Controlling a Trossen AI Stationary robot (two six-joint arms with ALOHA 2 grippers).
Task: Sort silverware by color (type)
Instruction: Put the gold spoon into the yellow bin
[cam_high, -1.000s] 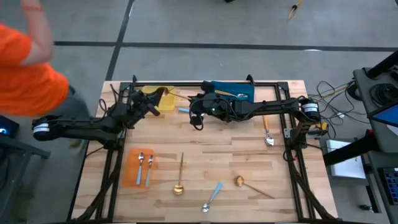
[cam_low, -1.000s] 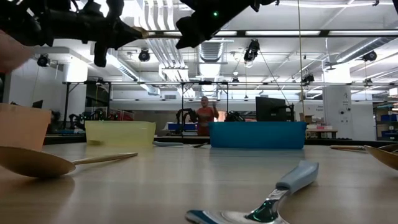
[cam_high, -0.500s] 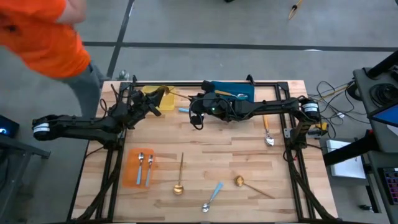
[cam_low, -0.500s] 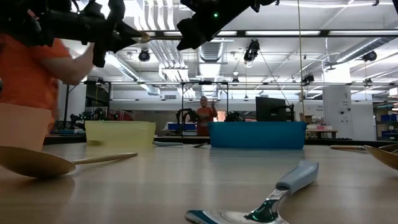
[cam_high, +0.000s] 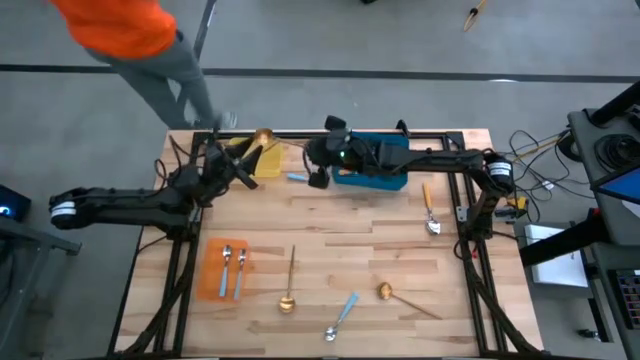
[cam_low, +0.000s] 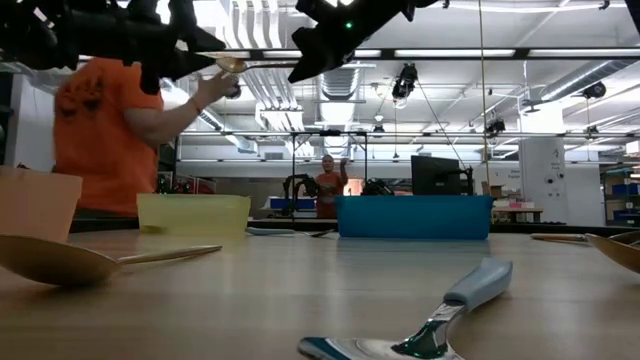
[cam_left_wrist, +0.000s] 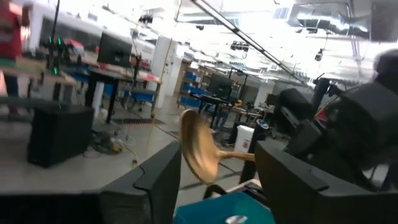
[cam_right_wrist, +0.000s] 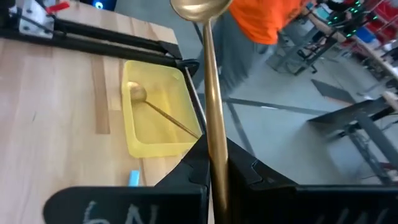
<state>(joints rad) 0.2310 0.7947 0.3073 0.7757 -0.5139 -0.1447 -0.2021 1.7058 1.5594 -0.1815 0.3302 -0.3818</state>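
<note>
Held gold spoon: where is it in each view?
High: gold spoon at the yellow tray's far rim.
Low: top left, high above the tray.
Left wrist: centre; tray not in view.
Right wrist: upright, centre; tray beside it.

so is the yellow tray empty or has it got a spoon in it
Not empty: the yellow tray holds one gold spoon, lying slantwise on its floor in the right wrist view.

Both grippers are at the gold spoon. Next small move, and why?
Probably back the left gripper away from the all-gold thin-handled spoon. Its fingers stand open either side of the bowl, while the right gripper is shut on the handle. The right could then lower it into the yellow plastic tray, where another gold spoon lies.
</note>
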